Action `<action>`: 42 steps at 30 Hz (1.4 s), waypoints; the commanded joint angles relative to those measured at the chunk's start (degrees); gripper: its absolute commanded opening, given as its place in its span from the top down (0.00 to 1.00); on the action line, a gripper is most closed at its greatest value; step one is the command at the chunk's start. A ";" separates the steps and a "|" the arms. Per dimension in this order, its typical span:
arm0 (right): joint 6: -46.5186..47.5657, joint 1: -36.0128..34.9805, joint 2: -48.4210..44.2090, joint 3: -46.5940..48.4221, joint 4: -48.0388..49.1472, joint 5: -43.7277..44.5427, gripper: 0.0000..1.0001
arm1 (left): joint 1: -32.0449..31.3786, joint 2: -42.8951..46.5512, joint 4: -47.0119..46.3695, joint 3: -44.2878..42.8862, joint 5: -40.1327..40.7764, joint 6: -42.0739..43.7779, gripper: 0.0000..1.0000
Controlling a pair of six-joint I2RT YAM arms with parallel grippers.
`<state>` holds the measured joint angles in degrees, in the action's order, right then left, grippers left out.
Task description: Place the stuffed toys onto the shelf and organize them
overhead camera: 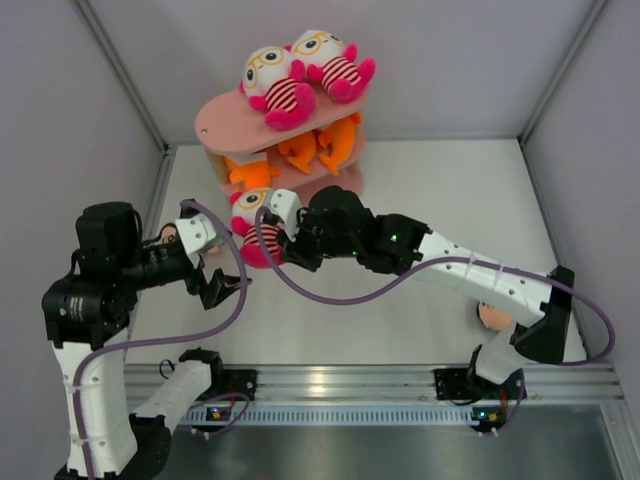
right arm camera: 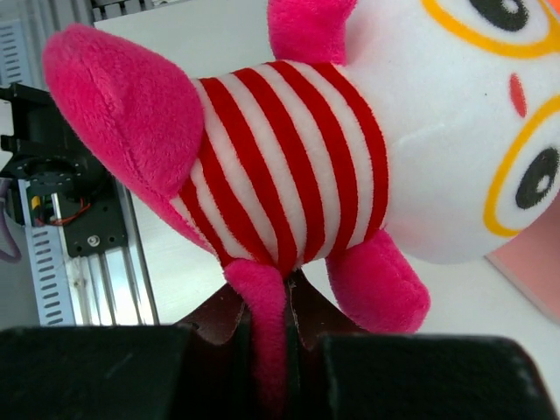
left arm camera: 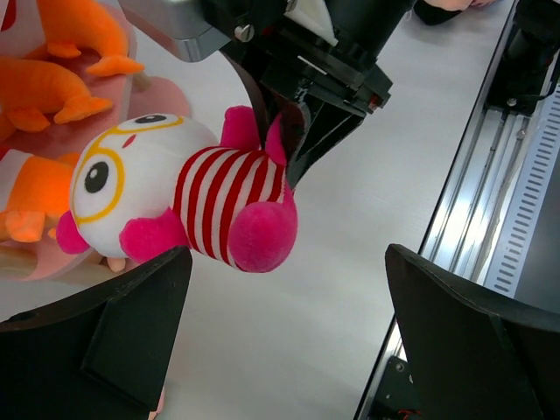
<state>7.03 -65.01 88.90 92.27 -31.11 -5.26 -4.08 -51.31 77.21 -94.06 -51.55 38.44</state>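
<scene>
Right fingers (right arm camera: 214, 324) are pinched tight on a pink limb of one white-faced doll (overhead camera: 255, 225), holding it by the bottom tier of the pink shelf (overhead camera: 215, 122). The left fingers (left arm camera: 96, 341) gape wide with nothing in them, right beside it. Up top sit two more glasses dolls (overhead camera: 300, 70), and I count three orange sharks (overhead camera: 300, 150) on the lower tiers and two peach-faced toys (overhead camera: 493, 316) on the counter (overhead camera: 420, 200), half hidden behind the arms.
</scene>
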 commanded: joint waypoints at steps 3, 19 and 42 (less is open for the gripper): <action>1.23 -0.64 -3.12 2.04 2.72 -3.09 1.00 | -0.14 -2.13 2.07 1.07 2.77 3.75 0.02; 2.64 -2.49 -2.24 5.90 4.48 -6.08 1.00 | -0.14 -4.24 2.07 3.36 0.83 6.30 0.40; 3.96 -0.99 -15.95 -8.42 8.17 4.91 0.27 | -0.14 -7.83 -17.00 -23.27 36.17 -10.41 1.00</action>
<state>10.48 -66.57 75.00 85.06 -25.26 -2.35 -4.16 -54.52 69.23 -116.38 -23.53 29.85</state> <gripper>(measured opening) 0.727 0.091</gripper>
